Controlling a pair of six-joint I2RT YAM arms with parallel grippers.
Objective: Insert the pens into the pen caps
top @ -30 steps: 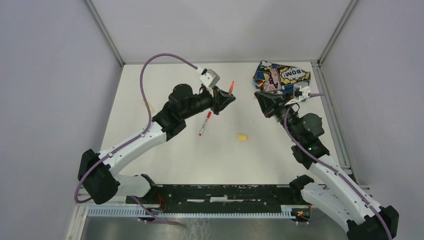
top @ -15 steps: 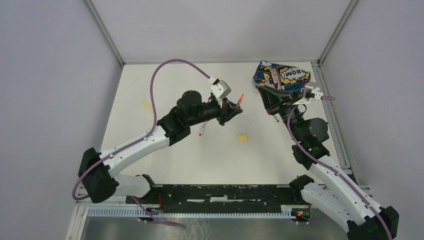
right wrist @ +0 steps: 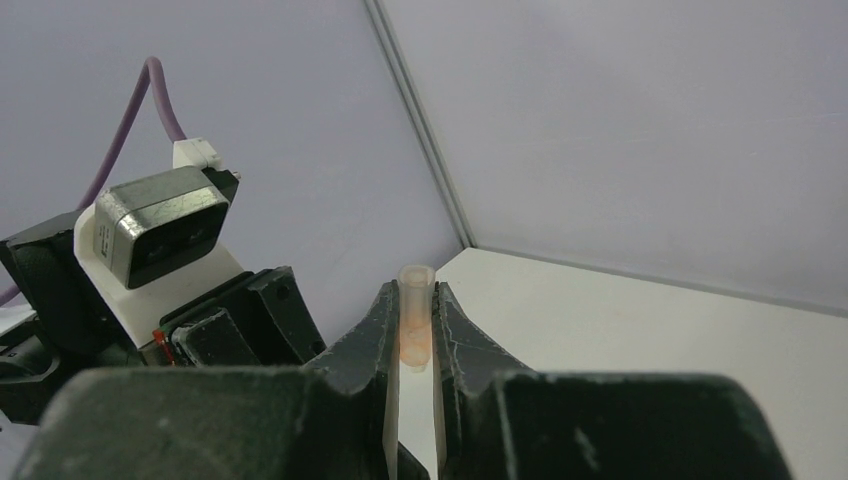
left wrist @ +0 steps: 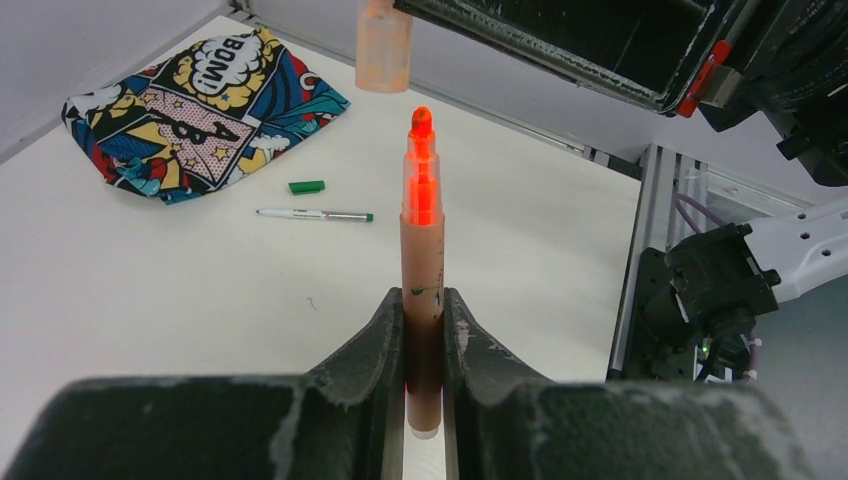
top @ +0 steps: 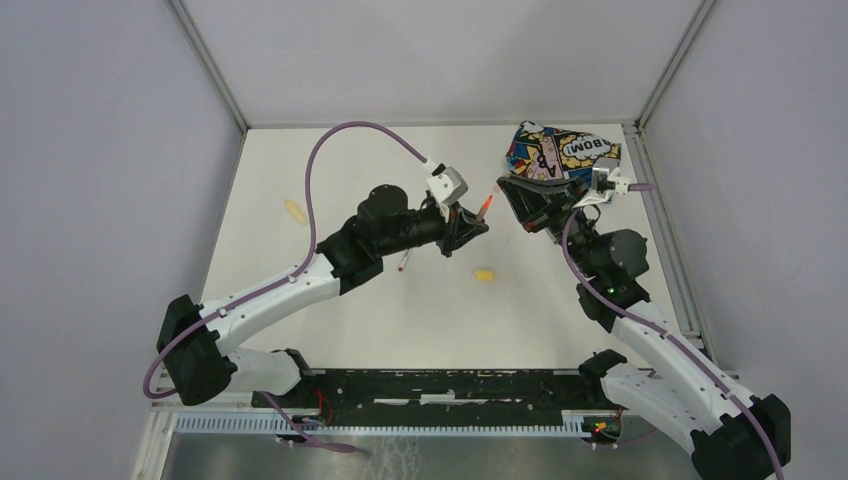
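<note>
My left gripper [left wrist: 424, 300] is shut on the barrel of an orange pen [left wrist: 422, 240], whose bare tip points away from it. Just beyond that tip hangs a translucent orange pen cap [left wrist: 384, 45], a small gap apart and slightly to the left. My right gripper [right wrist: 412, 295] is shut on this cap [right wrist: 414, 310], open end outward. From above, the pen [top: 485, 207] and the right gripper [top: 510, 200] meet above the table's back middle. A green-ended pen [left wrist: 315, 214] and a green cap [left wrist: 307, 186] lie on the table beyond.
The comic-print pouch [top: 560, 152] lies at the back right corner. A yellow cap [top: 484, 275] sits mid-table and a red-ended pen [top: 403, 262] shows partly under the left arm. A yellow pen [top: 294, 210] lies at the left. Frame rails border the table.
The left arm has carried the orange pen to the right, toward the right gripper. The right gripper has risen and turned with the cap. Pen tip and cap now stand close together.
</note>
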